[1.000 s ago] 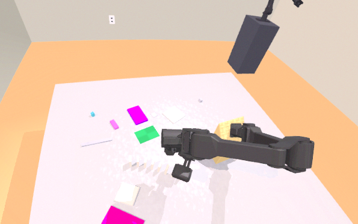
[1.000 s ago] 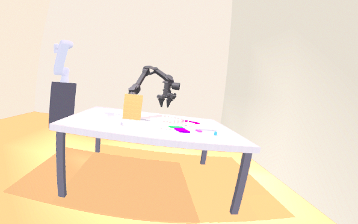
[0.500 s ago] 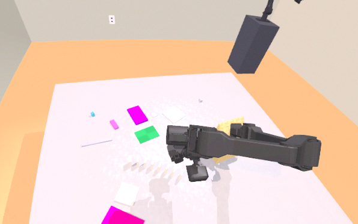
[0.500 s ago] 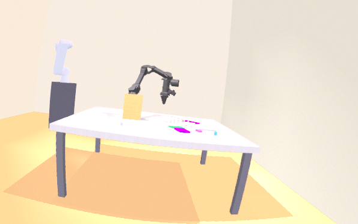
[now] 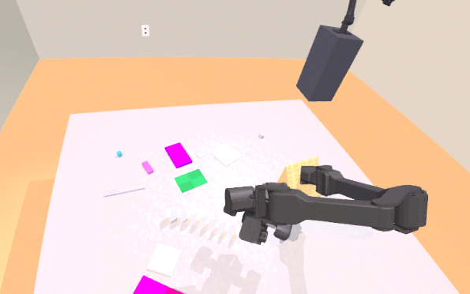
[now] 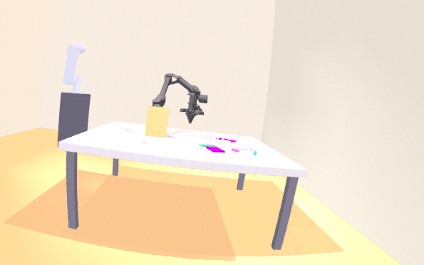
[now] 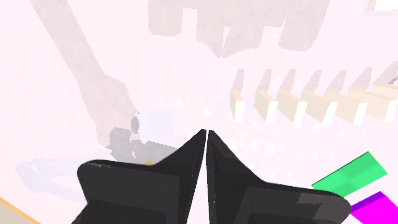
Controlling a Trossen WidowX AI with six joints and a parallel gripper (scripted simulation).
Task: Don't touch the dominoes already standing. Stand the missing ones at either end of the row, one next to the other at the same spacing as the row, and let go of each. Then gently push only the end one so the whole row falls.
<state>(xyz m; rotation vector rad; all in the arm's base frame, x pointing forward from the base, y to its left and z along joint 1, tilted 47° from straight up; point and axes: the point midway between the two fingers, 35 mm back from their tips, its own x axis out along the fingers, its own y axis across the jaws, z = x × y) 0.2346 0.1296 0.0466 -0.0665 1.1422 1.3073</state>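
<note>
A row of several pale, thin dominoes [image 5: 185, 224] [image 7: 291, 106] stands upright and fairly evenly spaced on the table. The end domino nearest the arm [image 5: 232, 239] [image 7: 236, 105] stands apart from its neighbour with a gap like the others. In the exterior view the row is small and washed out. My gripper [image 6: 190, 122] [image 7: 206, 134] is shut with nothing between its fingertips. It hangs above the table, to the side of that end domino, without touching the row. The arm hides the fingertips in the top view. The row's far end is cut off in the wrist view.
A tall yellow block [image 5: 298, 174] [image 6: 157, 122] stands by the arm's base. A green plate [image 5: 190, 180] [image 7: 350, 175] and a magenta plate [image 5: 178, 155] [image 6: 215, 149] lie beyond the row. A white slab [image 5: 164, 260] lies on its other side. A thin bar [image 5: 124, 191] and a pink block [image 5: 148, 167] lie farther left.
</note>
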